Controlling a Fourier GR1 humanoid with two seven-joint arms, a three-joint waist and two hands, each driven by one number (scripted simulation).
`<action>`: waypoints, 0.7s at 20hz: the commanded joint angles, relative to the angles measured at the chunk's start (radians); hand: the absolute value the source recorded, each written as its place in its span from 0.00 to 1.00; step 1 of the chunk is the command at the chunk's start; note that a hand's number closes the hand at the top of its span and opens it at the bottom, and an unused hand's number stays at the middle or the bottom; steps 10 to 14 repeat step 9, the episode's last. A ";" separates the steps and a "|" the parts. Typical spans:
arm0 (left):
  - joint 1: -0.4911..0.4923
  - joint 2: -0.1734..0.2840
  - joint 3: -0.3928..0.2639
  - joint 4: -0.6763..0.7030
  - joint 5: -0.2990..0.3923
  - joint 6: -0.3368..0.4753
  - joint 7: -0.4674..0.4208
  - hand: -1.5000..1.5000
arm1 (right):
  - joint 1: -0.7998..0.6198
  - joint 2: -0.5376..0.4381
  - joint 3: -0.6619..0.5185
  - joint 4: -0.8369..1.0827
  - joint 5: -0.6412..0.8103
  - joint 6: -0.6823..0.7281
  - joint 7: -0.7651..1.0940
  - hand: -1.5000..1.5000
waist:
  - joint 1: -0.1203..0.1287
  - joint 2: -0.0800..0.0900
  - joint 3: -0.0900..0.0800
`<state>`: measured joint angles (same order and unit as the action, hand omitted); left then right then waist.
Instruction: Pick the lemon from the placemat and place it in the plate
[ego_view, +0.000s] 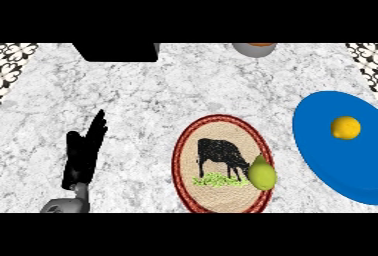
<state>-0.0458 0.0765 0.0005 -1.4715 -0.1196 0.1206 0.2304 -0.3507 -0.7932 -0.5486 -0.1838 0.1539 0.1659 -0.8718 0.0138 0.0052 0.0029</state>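
The yellow lemon (345, 127) is seen lying on the blue plate (317, 145), well apart from the placemat (188, 165), so the left robot hand (85, 152), held open with straight fingers at the desk's (148, 95) left, is best kept clear.

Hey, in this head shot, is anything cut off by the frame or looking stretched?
Head view: the blue plate runs off the right edge and looks taller than wide; a grey bowl and a black block are clipped at the top; the left hand's wrist is clipped at the bottom, no right hand.
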 joint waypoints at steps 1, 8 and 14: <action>0.049 0.026 0.020 -0.018 0.026 -0.035 -0.027 0.50 | -0.030 -0.058 -0.019 0.031 -0.019 0.003 0.063 0.00 | 0.008 0.001 0.001; 0.049 0.014 0.004 -0.057 0.016 -0.029 0.012 0.50 | 0.018 -0.037 -0.005 0.036 -0.007 -0.058 0.003 0.00 | 0.007 0.002 0.002; -0.003 -0.005 0.009 0.044 0.002 -0.009 -0.047 0.50 | 0.010 -0.035 -0.012 0.040 -0.013 -0.075 0.009 0.00 | 0.003 0.004 0.002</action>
